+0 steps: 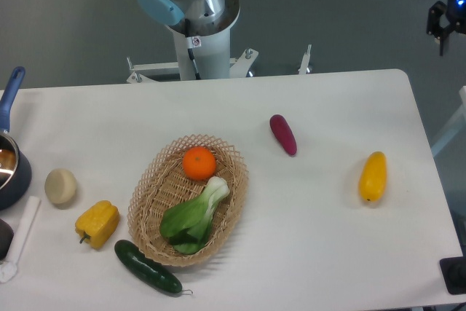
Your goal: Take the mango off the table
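The mango (373,176), a smooth yellow-orange oval, lies on the right side of the white table (313,253), well apart from the other produce. My gripper (439,28) shows only partly at the top right edge, dark with a blue light, hanging beyond the table's far right corner and well above and behind the mango. Its fingers look apart, with nothing between them. The arm's base (196,27) stands behind the far edge of the table.
A purple eggplant (283,134) lies left of the mango. A wicker basket (149,209) holds an orange (199,163) and bok choy (193,216). A cucumber (147,267), yellow pepper (97,223), beige round item (60,186) and blue-handled pot (9,165) sit at the left.
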Motion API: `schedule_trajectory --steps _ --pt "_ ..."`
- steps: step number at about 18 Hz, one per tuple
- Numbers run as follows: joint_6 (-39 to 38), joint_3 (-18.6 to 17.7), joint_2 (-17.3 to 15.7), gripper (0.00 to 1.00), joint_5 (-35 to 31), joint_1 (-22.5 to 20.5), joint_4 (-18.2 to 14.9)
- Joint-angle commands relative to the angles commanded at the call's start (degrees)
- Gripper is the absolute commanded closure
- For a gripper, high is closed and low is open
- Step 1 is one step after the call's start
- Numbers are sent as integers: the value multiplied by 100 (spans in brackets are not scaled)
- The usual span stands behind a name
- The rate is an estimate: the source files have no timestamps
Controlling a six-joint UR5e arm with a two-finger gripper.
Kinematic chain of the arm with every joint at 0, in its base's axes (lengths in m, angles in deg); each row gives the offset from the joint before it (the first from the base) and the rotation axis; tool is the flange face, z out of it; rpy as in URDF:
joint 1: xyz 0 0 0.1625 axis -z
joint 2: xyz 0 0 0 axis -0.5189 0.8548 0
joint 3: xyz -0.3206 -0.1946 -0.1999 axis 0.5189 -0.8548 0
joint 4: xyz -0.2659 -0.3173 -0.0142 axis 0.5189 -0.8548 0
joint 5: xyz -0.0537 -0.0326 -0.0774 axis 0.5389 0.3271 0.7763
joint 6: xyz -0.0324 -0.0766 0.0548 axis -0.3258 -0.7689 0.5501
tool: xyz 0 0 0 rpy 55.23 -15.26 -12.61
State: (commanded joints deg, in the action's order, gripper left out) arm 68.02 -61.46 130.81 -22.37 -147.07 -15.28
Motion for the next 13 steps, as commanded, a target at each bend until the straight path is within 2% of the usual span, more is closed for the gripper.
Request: schedule_trajectory --steps 6,10,13 --pt "0 -61 0 0 -26 26 18" --pt "-517 -245 9 0 35 79 26" --pt "-562 -544 9 0 53 114 315"
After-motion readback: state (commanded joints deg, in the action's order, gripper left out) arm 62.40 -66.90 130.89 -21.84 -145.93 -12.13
